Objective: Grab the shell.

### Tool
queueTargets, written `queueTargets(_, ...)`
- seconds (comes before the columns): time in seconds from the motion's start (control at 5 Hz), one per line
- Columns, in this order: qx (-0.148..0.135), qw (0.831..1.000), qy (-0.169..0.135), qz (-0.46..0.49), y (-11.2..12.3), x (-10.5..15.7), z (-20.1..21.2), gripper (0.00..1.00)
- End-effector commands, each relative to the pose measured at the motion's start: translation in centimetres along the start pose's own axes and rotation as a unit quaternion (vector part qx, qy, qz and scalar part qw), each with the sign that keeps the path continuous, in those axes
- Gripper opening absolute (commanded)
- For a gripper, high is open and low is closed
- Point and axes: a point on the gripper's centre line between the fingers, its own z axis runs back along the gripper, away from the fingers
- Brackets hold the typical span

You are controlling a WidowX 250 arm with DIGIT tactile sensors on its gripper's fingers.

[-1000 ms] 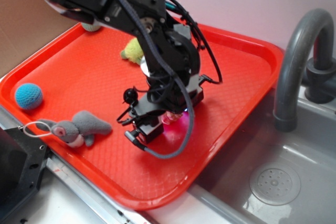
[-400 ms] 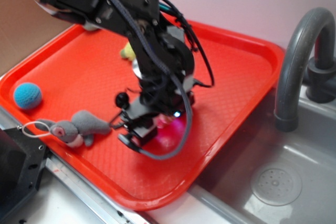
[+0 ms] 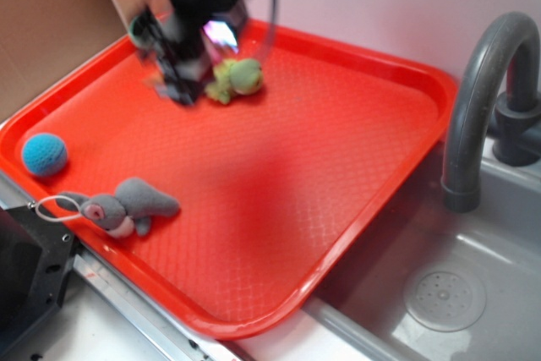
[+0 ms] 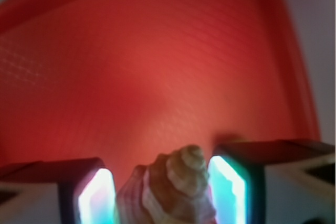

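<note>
The shell point(image 4: 176, 184), tan-brown with ridged whorls and its tip pointing away, sits between the two glowing pads point(image 4: 226, 182) of my gripper point(image 4: 164, 174) in the wrist view. The gripper is shut on it, well above the red tray point(image 4: 157, 66). In the exterior view the gripper point(image 3: 218, 37) is a dark blur high over the tray's point(image 3: 355, 133) back left, just above the plush turtle. There the shell shows at most as a faint blur at the fingers.
A yellow-green plush turtle point(image 3: 237, 78) lies near the tray's back. A grey plush bunny point(image 3: 127, 205) and a blue ball point(image 3: 45, 155) lie at the front left. A grey faucet point(image 3: 482, 82) and sink point(image 3: 439, 293) are to the right. A black fixture point(image 3: 25, 276) stands at the lower left.
The arm has risen from the tray's middle and swung toward the back left, carrying the shell. The turtle, partly hidden before, now shows for the most part.
</note>
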Motion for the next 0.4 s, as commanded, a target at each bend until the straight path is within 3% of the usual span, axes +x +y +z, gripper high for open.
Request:
queueTargets(0.0, -0.033, 0.963, -0.054, 0.262, -0.6, -7.2, 6.5, 0.00)
queueTargets(0.2, -0.043, 0.921, -0.053, 0.382, -0.6, -8.8, 7.4, 0.00)
